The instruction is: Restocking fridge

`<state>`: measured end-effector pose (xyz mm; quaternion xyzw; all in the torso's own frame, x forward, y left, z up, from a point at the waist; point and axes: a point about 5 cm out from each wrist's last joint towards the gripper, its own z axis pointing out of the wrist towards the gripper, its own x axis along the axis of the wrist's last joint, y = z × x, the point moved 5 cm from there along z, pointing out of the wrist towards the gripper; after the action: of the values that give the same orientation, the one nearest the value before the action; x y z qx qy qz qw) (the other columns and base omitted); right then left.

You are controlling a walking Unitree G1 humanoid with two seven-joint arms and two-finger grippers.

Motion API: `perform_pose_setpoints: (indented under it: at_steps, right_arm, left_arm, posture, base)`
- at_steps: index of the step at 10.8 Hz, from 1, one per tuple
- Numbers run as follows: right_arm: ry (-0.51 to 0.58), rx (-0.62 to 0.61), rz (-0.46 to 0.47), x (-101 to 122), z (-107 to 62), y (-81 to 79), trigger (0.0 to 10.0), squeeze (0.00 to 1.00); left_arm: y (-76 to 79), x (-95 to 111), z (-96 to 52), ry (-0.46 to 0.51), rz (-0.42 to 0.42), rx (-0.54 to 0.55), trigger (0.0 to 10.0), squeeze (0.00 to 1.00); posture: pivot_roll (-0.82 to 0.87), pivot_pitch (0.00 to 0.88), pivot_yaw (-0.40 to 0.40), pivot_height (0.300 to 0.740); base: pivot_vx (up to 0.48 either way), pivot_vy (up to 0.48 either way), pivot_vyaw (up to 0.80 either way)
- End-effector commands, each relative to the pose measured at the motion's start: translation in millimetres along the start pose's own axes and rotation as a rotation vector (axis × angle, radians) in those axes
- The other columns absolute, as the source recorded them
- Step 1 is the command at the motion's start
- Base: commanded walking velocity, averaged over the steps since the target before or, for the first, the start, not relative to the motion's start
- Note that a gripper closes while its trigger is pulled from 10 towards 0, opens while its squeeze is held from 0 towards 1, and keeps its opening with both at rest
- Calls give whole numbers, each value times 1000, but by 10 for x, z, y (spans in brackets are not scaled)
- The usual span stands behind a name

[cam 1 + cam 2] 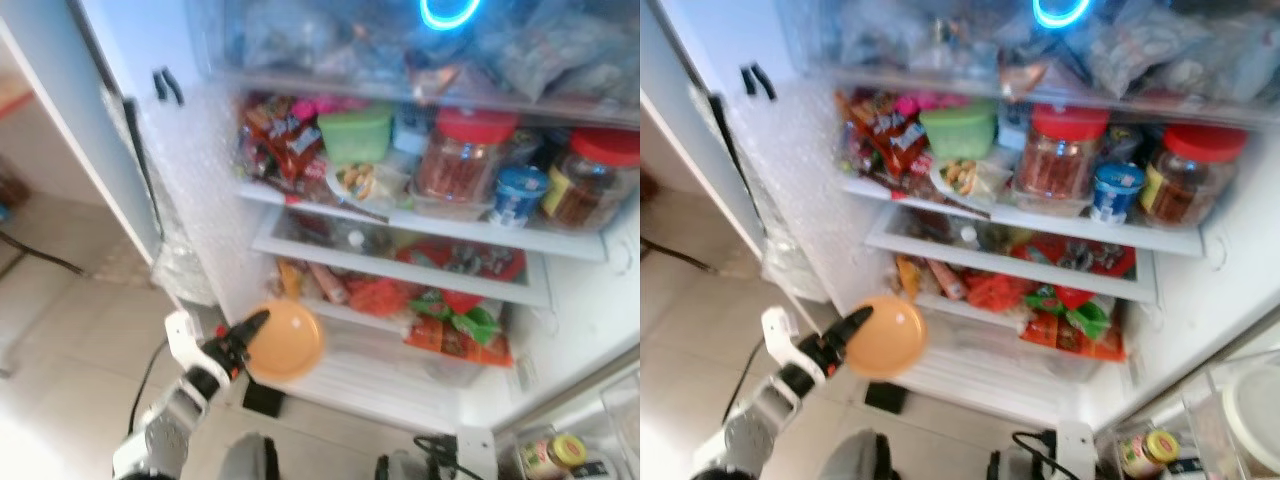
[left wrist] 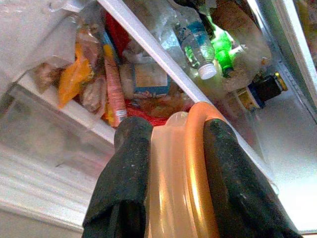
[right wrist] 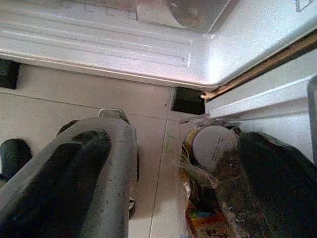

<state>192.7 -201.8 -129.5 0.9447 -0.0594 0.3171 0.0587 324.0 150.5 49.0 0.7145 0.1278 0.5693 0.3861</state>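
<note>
Glossy orange plastic plate (image 1: 285, 341) — matt black gripper (image 2: 171, 163)

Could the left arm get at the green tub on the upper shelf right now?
Probably not: the left gripper is shut on the orange plate, down by the bottom drawer, well below the green tub.

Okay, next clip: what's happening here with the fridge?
The robot stands before an open fridge whose shelves are packed with jars, bags and packets. Its left end effector grips an orange plate by the rim, holding it on edge in front of the lower shelves. The right end effector hangs low over the floor beside the fridge door, fingers spread and holding nothing.
</note>
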Motion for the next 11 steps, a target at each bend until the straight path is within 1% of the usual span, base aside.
perform_pose_setpoints:
  at_steps: [1, 4, 5, 7, 11]
  right_arm:
    - [-66, -2, 8, -207, -40, -3, 10000, 0]
    - [-69, 0, 12, -214, -42, -13, 10000, 0]
    - [-71, 1, 13, -217, -42, -15, 10000, 0]
    - [-72, -2, 14, -217, -42, -5, 10000, 0]
    - [-72, -4, 13, -213, -40, 5, 10000, 0]
  left_arm:
    - [30, 27, 25, 7, 8, -11, 10000, 0]
    - [72, 55, 102, 13, 12, -28, 10000, 0]
    - [80, 104, 162, 31, 12, -27, 10000, 0]
    - [92, 130, 201, 46, -14, -28, 10000, 0]
    - [108, 118, 238, 42, -15, -41, 10000, 0]
  posture:
    - [-36, 104, 18, 643]
    - [-37, 103, 19, 643]
    - [-37, 105, 20, 643]
    - [-40, 107, 19, 643]
    - [-39, 104, 14, 643]
  base:
    - [0, 0, 0]
    - [0, 0, 0]
    - [0, 0, 0]
    - [0, 0, 0]
    - [0, 0, 0]
